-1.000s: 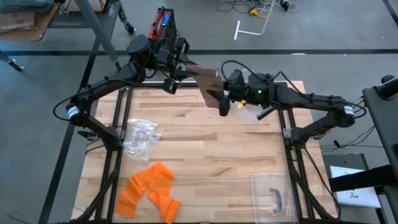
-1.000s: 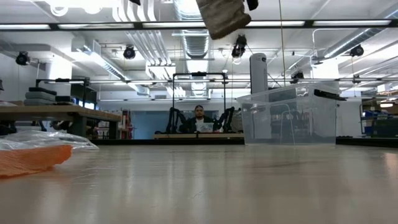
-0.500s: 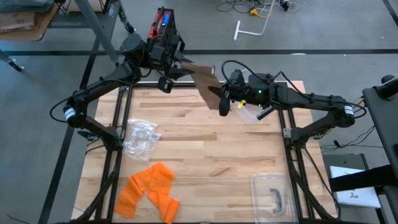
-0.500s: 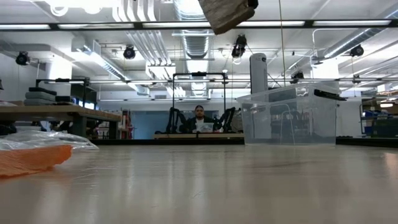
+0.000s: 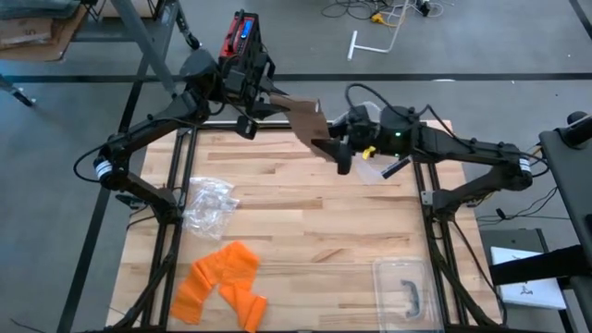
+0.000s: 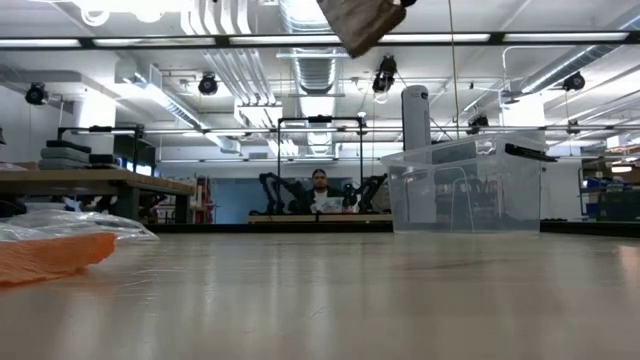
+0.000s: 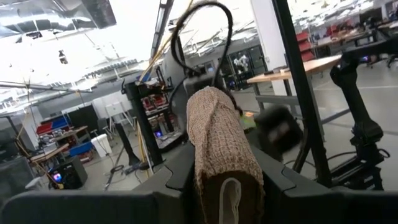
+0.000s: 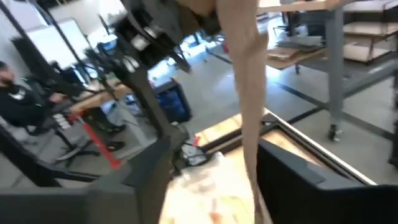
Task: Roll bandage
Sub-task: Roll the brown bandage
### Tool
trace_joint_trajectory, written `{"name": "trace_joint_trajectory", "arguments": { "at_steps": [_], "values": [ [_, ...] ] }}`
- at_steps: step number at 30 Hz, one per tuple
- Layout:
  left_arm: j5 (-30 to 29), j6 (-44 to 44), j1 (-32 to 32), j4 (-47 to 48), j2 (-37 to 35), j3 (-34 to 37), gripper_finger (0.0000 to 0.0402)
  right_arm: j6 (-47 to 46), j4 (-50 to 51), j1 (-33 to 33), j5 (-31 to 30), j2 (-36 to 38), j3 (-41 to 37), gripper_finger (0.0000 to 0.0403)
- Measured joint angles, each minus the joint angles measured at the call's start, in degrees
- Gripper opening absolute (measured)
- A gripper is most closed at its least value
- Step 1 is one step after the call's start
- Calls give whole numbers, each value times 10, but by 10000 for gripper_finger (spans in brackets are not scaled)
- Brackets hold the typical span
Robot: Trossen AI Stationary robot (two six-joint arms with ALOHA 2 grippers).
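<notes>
Bandage in the air, strung between two grippers above the far edge of the table.

Lower left of the high view: orange cloth (image 5: 222,282) lies on the table (image 5: 305,231), with a clear plastic bag (image 5: 209,203) just above it. Upper left of centre, the left gripper (image 5: 264,99) is clamped on one end of the tan bandage (image 5: 307,120); its wrist view shows the roll pinched between both fingers. The strip slopes down to frame centre, where the right gripper (image 5: 340,153) has its fingers spread, the strip hanging loose between them. Lower right sits a clear bin (image 5: 404,289).
</notes>
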State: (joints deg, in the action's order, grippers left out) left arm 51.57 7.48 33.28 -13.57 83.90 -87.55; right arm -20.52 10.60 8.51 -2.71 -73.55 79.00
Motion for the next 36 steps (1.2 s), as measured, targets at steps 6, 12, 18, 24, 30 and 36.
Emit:
{"name": "trace_joint_trajectory", "arguments": {
  "at_steps": [6,12,18,24,30,36],
  "values": [
    [0,67,3,49,0,0,91,-30,-3,2,-9,31,0,297],
    [0,138,3,77,0,0,91,-51,-44,15,-18,34,0,360],
    [0,147,2,91,3,0,91,-36,-55,35,-4,33,14,366],
    [5,147,-2,93,4,0,91,-16,-51,54,30,11,34,366],
    [5,176,-4,98,4,1,91,-56,-52,62,80,-36,71,367],
    [2,209,-3,105,4,3,91,-119,-66,62,89,-64,89,366]
  ]
}}
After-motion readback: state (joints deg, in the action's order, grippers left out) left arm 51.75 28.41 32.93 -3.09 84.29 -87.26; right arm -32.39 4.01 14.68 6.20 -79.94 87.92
